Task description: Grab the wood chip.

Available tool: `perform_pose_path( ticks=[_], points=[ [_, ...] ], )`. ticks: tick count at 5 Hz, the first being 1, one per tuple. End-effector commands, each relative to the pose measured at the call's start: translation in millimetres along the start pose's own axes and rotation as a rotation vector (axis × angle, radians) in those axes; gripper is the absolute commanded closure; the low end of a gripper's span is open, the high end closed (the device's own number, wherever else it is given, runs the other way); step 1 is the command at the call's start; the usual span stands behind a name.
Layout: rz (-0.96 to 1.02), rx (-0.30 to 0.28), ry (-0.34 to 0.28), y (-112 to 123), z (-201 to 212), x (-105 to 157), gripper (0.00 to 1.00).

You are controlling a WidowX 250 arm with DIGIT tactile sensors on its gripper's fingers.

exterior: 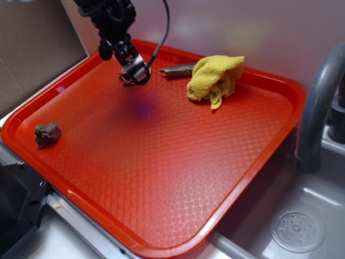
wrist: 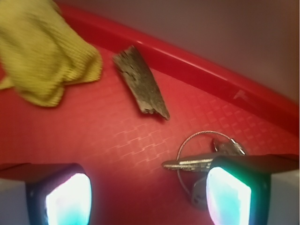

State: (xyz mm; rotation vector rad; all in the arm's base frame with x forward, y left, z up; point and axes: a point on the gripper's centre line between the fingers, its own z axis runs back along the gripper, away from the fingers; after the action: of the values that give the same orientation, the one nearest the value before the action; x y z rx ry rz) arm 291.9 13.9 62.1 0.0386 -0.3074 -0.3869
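Wrist-only: keys [wrist: 206, 159] beside hand [wrist: 150, 197]

Wood chip by cloth — on tray [exterior: 161, 178].

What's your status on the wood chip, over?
Gripper open, low over the key ring, holding nothing. Wood chip lies free on the tray, beside the yellow cloth. Keys sit under the fingers.
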Motion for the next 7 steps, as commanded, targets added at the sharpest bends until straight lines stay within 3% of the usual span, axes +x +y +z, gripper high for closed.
perform_pose_path(
  ticks=[1, 3, 4, 7],
  points=[
    [-0.041, 0.002, -0.097, -1.2, -6.2, 30.5, 0.0],
    [-0.123, -0.016, -0.136, -19.7, -7.3, 43.4, 0.0],
    [-0.13, -0.023, -0.199, -17.2, -20.2, 49.9, 0.0],
    [-0.128, -0.047, -0.144, -16.3, -42.6, 48.7, 0.0]
  ],
)
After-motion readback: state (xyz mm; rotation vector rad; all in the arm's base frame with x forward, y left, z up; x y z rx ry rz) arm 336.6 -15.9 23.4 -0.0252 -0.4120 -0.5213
